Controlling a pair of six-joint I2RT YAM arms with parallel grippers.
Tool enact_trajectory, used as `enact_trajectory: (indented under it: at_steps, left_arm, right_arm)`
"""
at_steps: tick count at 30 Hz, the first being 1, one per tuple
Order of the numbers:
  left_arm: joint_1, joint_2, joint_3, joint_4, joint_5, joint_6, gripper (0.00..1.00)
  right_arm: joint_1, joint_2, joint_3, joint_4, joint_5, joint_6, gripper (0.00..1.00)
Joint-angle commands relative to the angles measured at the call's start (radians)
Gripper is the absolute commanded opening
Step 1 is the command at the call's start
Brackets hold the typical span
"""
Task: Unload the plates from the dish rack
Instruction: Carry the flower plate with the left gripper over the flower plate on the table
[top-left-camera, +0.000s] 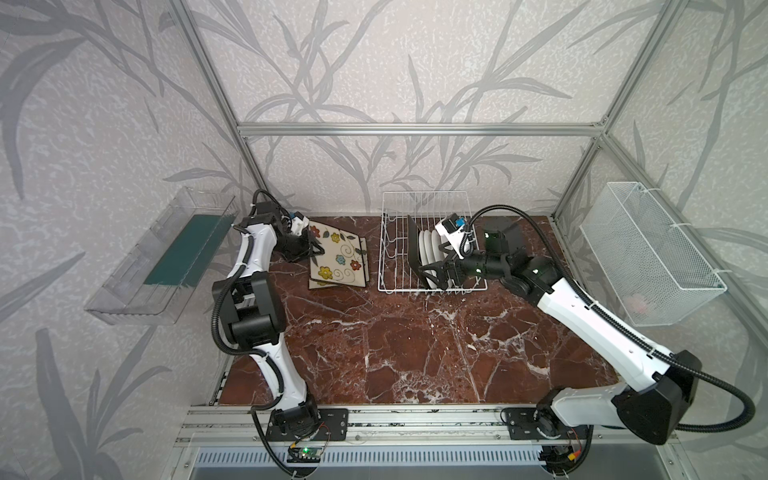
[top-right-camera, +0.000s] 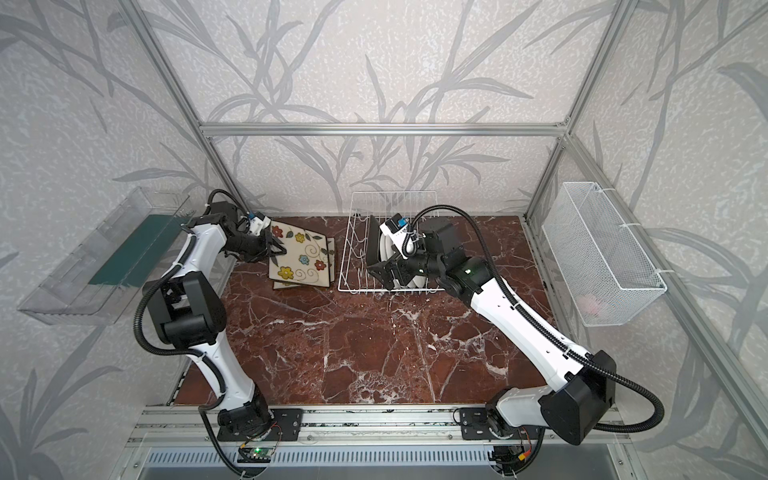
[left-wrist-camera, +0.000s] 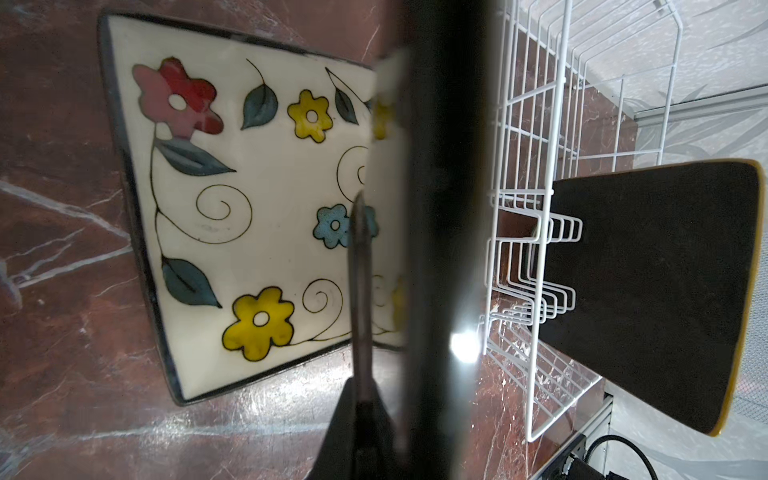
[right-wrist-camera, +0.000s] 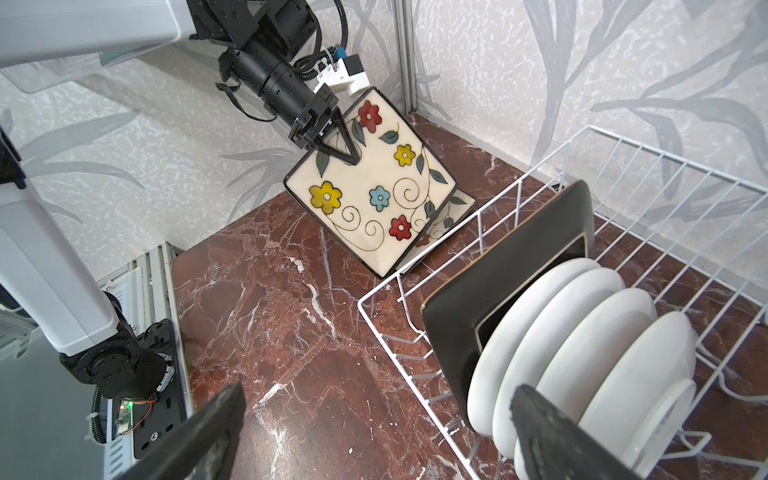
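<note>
Plates (right-wrist-camera: 582, 345) stand upright in the dish rack (right-wrist-camera: 469, 215); the right pincer (top-left-camera: 432, 276), spread wide, hovers at them, gripping nothing. Left of the rack, the left pincer (right-wrist-camera: 353, 160) pinches a tilted flowered plate (right-wrist-camera: 374, 199) over the counter (top-left-camera: 415, 353).

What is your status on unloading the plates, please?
Left pincer shut on flowered plate, tilted over stack. Right pincer open at dish rack. One square plate, four round plates racked. Nothing blocking.

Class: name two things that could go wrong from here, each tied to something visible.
The left tool pinches the tilted flowered plate by one edge; it may slip onto the plates beneath. The open right tool sits close to the round plates; closing could knock them.
</note>
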Motion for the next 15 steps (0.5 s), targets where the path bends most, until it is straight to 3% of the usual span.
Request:
enact_trajectory:
  at_steps: [1, 15]
  left_arm:
    - [0.012, -0.006, 0.082, 0.033, 0.150, 0.022, 0.00]
    - [0.045, 0.146, 0.213, -0.059, 0.268, 0.079, 0.00]
  right_arm:
    - [0.003, 0.008, 0.021, -0.004, -0.004, -0.016, 0.99]
    - [0.003, 0.018, 0.035, -0.017, -0.018, -0.022, 0.99]
